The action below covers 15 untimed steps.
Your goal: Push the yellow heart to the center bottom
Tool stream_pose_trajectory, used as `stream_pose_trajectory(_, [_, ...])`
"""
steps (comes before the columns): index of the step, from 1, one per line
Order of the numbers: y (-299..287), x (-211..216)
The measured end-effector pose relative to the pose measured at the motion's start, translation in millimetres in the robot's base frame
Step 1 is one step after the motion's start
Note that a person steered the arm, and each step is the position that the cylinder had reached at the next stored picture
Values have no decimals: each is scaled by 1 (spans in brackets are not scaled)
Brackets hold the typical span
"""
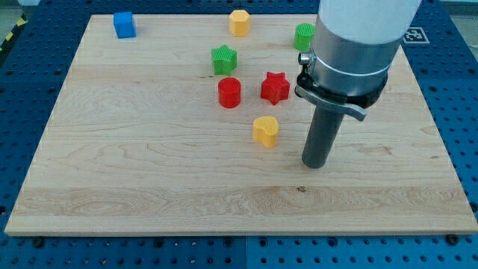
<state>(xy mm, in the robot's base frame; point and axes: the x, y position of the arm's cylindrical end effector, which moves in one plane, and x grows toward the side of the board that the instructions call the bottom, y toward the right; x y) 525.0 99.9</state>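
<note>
My tip (317,164) stands just right of the yellow heart (265,131), mid-bench (149,194); no pincer exists. Approach step: next, circle above the heart, then push toward the bottom edge.

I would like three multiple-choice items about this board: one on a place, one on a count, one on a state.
1. Where is my tip relative to the yellow heart?
A. view's right
B. view's left
C. on top of it

2. How many red blocks are there?
A. one
B. two
C. four

3. Is the tip touching the heart?
A. yes
B. no, apart

Answers: 1 A, the rod stands right of the heart. 2 B, a red cylinder and a red star. 3 B, bare wood shows between them.
</note>
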Motion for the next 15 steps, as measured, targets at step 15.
stream_pose_trajectory(15, [-129, -79])
